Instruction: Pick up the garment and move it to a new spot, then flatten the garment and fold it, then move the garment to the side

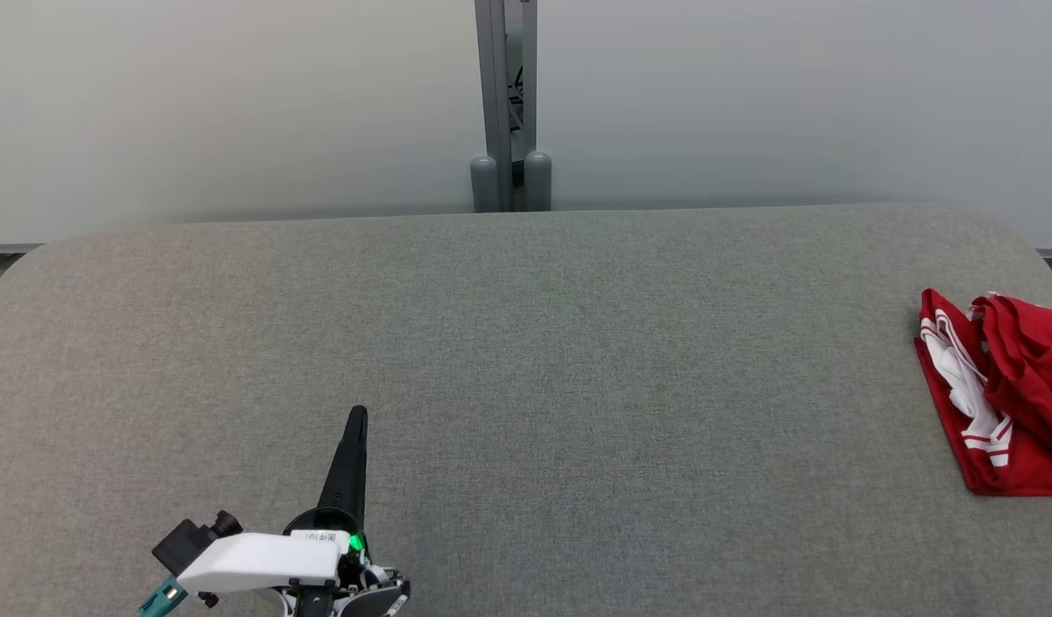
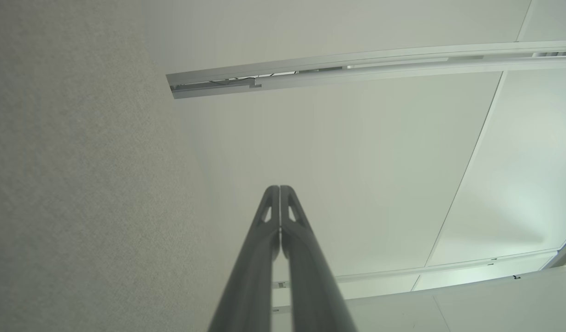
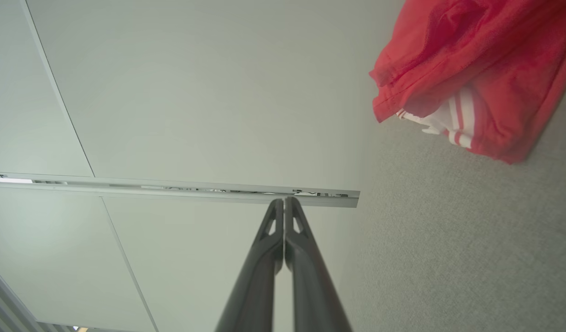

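The left gripper (image 1: 357, 417) lies low over the grey cloth-covered table (image 1: 526, 343), its two dark fingers pressed together into one thin spike that points away from the robot and leans slightly to its right. Behind the fingers sits a white wrist casing (image 1: 265, 561) with a small green light (image 1: 355, 542); the arm beyond it is cut off by the bottom edge of the head view. Seen from that wrist, the fingertips meet along their whole inner edge, with table cloth to one side of them and pale wall panels (image 2: 356, 161) ahead. Whether the fingers touch the cloth cannot be told. The right gripper (image 3: 283, 201) is likewise closed, finger against finger, tips joined and aimed at a pale panel and a metal rail (image 3: 172, 190) that crosses just past the tips. The garment (image 1: 1006, 403), red with white stripes, lies loosely folded on the table well apart from both pairs of fingers: far off to the right of the left fingers, and up and to the right of the right fingertips in that wrist's view. Its far side is cut off by the frame edge in both views, so its full outline and kind are hard to make out. A grey post (image 1: 505, 103) stands beyond the table's far edge, ahead of the left fingers.
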You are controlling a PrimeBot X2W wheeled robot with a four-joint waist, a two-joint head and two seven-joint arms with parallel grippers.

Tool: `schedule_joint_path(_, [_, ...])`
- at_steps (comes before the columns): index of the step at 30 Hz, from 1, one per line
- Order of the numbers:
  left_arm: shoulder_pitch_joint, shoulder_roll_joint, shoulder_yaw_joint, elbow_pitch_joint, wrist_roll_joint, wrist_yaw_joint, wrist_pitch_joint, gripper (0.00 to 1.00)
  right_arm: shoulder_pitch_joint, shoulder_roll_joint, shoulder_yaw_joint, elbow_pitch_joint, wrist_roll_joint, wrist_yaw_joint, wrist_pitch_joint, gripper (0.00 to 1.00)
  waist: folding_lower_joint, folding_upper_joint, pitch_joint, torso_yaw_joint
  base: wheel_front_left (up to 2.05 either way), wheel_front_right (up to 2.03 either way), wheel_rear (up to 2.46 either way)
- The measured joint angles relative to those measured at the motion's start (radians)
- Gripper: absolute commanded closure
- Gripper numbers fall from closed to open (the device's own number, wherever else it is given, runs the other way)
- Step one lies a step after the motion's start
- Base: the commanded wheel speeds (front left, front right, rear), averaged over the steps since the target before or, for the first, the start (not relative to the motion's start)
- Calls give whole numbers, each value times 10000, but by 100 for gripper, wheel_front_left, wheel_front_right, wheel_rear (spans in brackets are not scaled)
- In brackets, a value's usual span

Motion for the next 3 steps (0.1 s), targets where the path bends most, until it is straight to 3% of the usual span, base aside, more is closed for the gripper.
schedule_joint_path(3, [0, 2, 0, 0, 0, 0, 0, 100, 0, 0, -2, 0, 0, 0, 2, 100, 0, 0, 0, 0, 0, 0, 0])
